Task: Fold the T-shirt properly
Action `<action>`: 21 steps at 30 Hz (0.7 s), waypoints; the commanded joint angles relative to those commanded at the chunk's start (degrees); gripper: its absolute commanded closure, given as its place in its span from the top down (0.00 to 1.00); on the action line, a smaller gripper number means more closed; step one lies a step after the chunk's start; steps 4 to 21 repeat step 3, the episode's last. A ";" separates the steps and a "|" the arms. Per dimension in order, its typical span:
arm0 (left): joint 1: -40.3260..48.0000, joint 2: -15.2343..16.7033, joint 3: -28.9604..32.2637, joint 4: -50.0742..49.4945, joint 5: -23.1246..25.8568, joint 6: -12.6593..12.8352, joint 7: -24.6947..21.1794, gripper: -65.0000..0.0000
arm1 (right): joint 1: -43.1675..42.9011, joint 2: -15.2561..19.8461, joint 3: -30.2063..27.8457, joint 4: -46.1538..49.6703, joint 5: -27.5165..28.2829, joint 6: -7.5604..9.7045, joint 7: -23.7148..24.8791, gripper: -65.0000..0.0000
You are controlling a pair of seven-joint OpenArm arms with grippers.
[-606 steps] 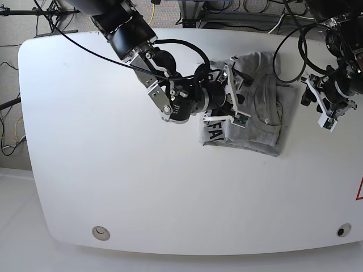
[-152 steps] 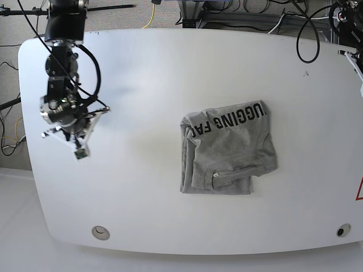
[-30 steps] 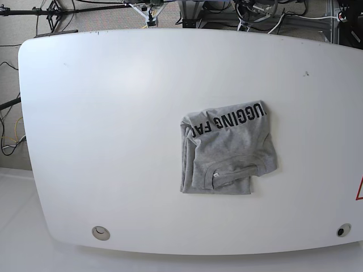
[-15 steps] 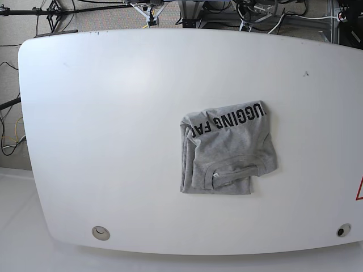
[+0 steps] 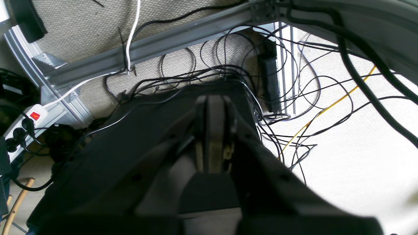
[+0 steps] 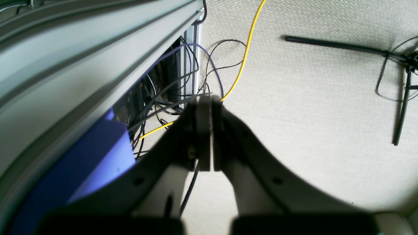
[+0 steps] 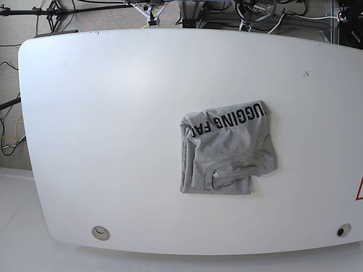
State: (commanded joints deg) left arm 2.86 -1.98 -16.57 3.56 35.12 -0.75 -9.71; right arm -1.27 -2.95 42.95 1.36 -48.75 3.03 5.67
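The T-shirt (image 7: 228,149) lies folded into a compact, roughly square bundle right of centre on the white surface (image 7: 102,124), its black lettering along the far edge. Neither arm reaches over it: the left hand (image 5: 211,130) and right hand (image 6: 205,130), both pressed together, look down on cables and carpet beyond the surface's far edge. The left hand looks nearer to the T-shirt.

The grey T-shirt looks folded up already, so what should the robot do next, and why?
Probably nothing more than stay parked. The heather-grey cotton T-shirt lies as a compact folded bundle on the white table, and both wrist views show shut jaws over the floor, holding nothing.
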 joint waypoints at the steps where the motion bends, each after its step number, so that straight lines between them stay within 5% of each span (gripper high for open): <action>1: 0.00 0.00 0.00 0.00 0.00 0.00 0.00 0.00 | 0.00 0.00 0.00 0.00 0.09 0.00 0.00 0.00; 21: 0.00 0.00 0.00 0.00 0.09 0.00 0.00 0.00 | 0.00 0.00 0.09 0.00 0.09 0.00 0.00 0.00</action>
